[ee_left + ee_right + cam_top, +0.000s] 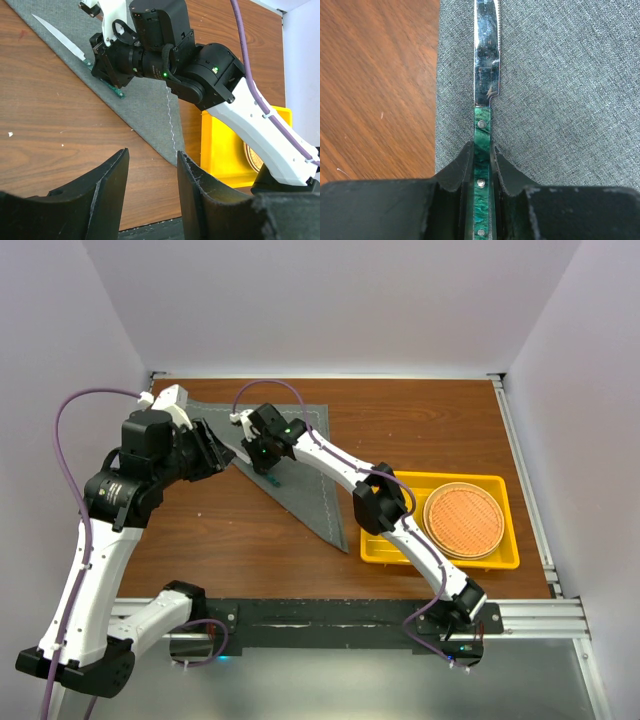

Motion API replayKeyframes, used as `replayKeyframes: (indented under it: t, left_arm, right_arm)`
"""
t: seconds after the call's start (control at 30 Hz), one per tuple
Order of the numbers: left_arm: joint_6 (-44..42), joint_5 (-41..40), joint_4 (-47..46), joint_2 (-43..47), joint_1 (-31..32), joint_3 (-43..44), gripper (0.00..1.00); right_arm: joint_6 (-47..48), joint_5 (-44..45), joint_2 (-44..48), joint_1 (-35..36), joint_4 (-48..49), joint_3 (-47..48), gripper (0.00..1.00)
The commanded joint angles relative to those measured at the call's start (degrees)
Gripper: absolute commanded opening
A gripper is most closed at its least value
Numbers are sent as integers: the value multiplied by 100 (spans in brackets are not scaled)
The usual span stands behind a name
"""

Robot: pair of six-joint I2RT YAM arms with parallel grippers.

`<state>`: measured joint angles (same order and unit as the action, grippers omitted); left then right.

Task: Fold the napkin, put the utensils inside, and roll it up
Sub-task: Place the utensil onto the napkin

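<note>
A wooden worktop (pixel 420 430) is seen from above, with two white and black robot arms reaching in from the bottom of the frame. The napkin (pixel 310 490), a dark grey cloth, lies in the upper centre. It is folded into a triangle, with its long folded edge running diagonally from upper left down to lower right.

The right arm stretches across to the upper left. The right gripper (pixel 268 472) sits low over the napkin near that folded edge. In the right wrist view its black fingers (pixel 462 170) are closed tight on the green marbled handle of a knife (pixel 485 90). The shiny serrated blade points to the top of that frame. The knife lies on the grey cloth, just inside the edge and running along it, with bare wood to its left.

The left arm bends in from the left. The left gripper (pixel 212 452) is at the napkin's left side, beside the right gripper. In the left wrist view its fingers (pixel 112 190) stand apart with nothing between them, above bare wood and the napkin's lower tip.

At the right of the overhead frame a yellow tray (pixel 440 562) holds a round woven orange mat (pixel 463 520).
</note>
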<state>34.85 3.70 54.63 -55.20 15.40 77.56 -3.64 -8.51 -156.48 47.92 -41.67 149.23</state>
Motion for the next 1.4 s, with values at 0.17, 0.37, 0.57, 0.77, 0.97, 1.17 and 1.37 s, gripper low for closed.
replayKeyframes:
  t: [0.17,0.37,0.57,0.77,0.97,1.17,1.37]
  left_arm:
    - [-31,-81,-66,44,-2,189,49]
    - [39,-28,-137,44,-2,154,49]
    - [127,34,-190,71,-2,66,49]
    - [162,16,-216,88,-2,31,49]
    - [162,7,-207,97,-2,14,49]
    - [154,-28,-172,106,-2,14,49]
    - [162,-45,-146,115,-2,5,49]
  right_arm:
    - [-400,-150,487,-64,-157,-43,0]
    - [-340,-282,584,-46,-254,-113,0]
    - [-462,-423,646,-46,-184,-96,0]
    - [-603,-599,558,-55,-105,-96,0]
    - [-682,-590,417,-55,18,-69,0]
    - [-735,-546,285,-46,36,-140,1]
    - [-761,-511,224,-46,63,-166,10]
